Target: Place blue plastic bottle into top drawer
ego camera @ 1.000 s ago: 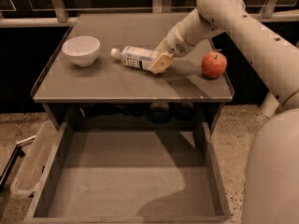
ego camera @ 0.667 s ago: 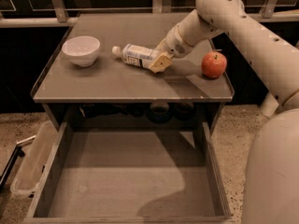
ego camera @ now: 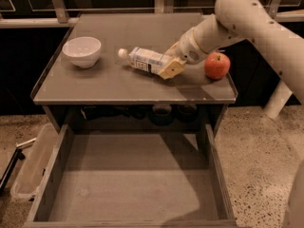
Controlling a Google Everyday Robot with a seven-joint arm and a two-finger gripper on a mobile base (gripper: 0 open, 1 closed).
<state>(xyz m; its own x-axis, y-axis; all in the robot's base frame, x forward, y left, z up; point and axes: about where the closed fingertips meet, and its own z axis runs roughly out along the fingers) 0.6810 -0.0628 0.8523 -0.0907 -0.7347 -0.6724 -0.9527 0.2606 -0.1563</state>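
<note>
The blue plastic bottle (ego camera: pixel 145 60) lies on its side on the grey tabletop (ego camera: pixel 118 84), white cap pointing left, pale blue-and-white label facing up. My gripper (ego camera: pixel 170 65) reaches in from the right and sits at the bottle's base end, its tan fingers (ego camera: pixel 172 69) against the bottle. The top drawer (ego camera: pixel 133 184) stands pulled out below the table's front edge, wide and shallow, with nothing in it.
A white bowl (ego camera: pixel 81 51) sits at the tabletop's left. A red apple (ego camera: pixel 217 65) sits at the right, just beside my wrist. A pale plastic bin (ego camera: pixel 33 163) stands on the floor left of the drawer. My arm (ego camera: pixel 247 18) spans the upper right.
</note>
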